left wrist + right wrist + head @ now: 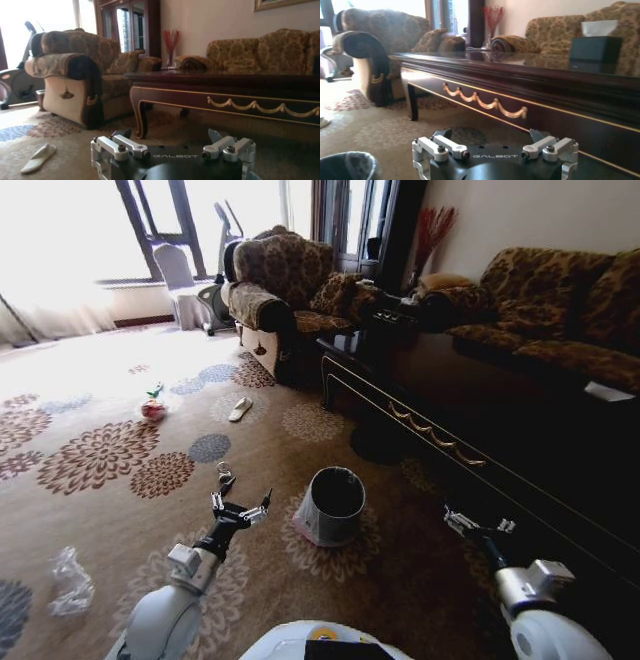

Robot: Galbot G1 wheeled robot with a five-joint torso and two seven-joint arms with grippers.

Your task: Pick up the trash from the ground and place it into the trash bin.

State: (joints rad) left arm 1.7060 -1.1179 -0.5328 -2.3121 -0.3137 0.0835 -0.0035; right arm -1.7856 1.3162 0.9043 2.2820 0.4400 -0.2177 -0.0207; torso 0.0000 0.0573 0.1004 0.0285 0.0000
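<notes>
Risk: left gripper (pixel 240 508) wide open and empty beside the lined bin (pixel 333 505), right gripper (pixel 478 526) likewise open, empty near the table (pixel 520 440); clear wrapper (pixel 70 582) and red packet (pixel 153 409) lie well apart, so reaching may clip bin or table.

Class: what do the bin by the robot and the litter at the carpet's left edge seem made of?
Small round black trash bin: looks like hard plastic, lined with a thin whitish bag that wrinkles over its rim. Crumpled clear litter: probably thin plastic film, see-through and glinting.
</notes>
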